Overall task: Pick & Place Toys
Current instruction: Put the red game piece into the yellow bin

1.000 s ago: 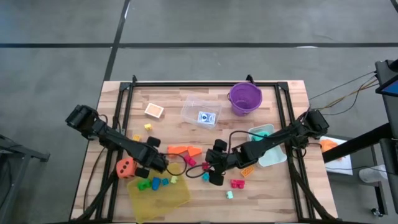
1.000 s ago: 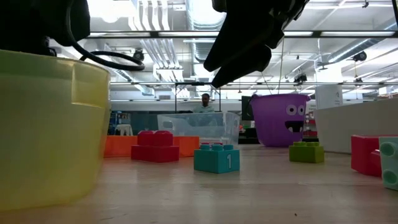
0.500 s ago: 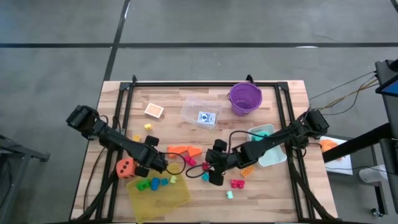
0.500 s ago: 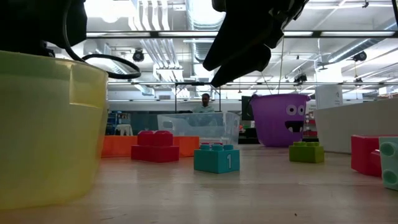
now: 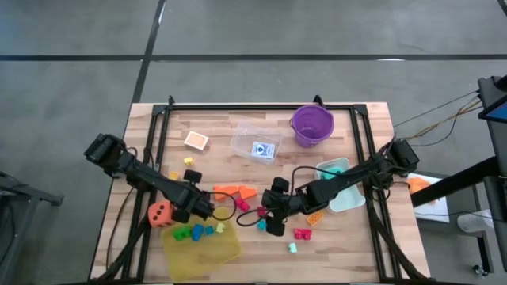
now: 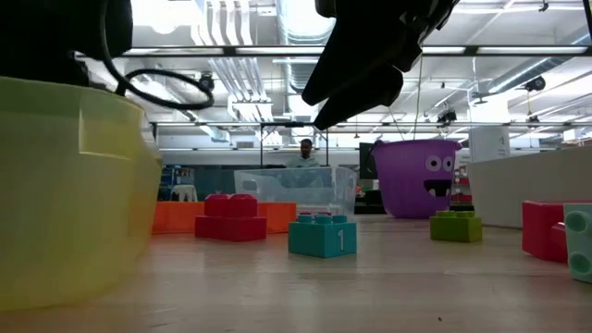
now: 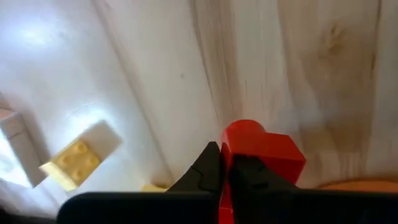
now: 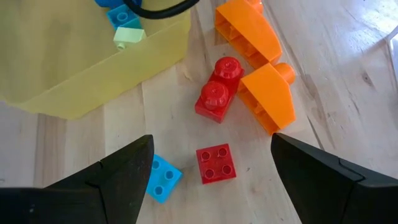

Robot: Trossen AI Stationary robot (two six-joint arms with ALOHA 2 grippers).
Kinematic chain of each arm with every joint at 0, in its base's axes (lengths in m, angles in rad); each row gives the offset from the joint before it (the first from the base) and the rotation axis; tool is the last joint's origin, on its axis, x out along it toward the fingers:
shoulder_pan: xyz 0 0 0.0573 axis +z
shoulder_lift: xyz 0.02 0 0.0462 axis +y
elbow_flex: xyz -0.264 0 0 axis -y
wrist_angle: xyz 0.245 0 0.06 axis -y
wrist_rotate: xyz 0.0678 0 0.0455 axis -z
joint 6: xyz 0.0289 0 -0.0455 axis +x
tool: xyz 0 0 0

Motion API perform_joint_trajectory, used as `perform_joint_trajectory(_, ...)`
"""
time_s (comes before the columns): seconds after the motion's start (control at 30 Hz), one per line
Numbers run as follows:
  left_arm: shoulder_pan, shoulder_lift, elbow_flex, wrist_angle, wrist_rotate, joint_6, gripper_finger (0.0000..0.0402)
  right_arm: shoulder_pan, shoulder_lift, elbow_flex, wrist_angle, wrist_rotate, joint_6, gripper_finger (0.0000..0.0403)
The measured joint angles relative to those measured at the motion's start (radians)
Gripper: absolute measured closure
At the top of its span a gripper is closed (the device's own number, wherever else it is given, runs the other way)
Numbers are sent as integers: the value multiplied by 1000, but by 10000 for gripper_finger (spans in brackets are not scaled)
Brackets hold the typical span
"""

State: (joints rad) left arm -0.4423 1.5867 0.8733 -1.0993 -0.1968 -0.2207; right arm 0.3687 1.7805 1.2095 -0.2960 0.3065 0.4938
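Toys lie scattered over a pale wooden table (image 5: pixel 238 111) with a black frame along its edges; grey floor surrounds it, and the low view looks into a lit hall where a person (image 6: pixel 306 151) stands far back. The left gripper (image 7: pixel 221 171) has its fingers clamped on a red brick (image 7: pixel 264 152), just above the table at the yellow tray's (image 5: pixel 206 249) 12 o'clock edge. The right gripper (image 8: pixel 211 162) hangs with fingers apart over two red bricks (image 8: pixel 216 163), a blue brick (image 8: pixel 160 178) at their 5 o'clock, orange wedges (image 8: pixel 258 68) at 11 o'clock. Bare wood lies at the table's 12 o'clock side, between the clear tub (image 5: pixel 255 141) and purple bucket (image 5: pixel 312 124).
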Motion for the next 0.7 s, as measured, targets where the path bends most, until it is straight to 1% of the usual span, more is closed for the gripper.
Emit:
perform_joint_trajectory(0.23, 0, 0, 92, -95, -21, -13, 399, 0, 0, 0, 0, 0, 0, 83)
perform_joint_trajectory(0.4, -1, -11, 181, -170, -25, -34, 399, 0, 0, 0, 0, 0, 0, 83)
perform_joint_trajectory(0.57, -1, -88, 267, -260, -39, -110, 399, 0, 0, 0, 0, 0, -2, 83)
perform_joint_trajectory(0.7, -11, -168, 331, -278, -20, -206, 399, 0, 0, 0, 0, 0, -3, 83)
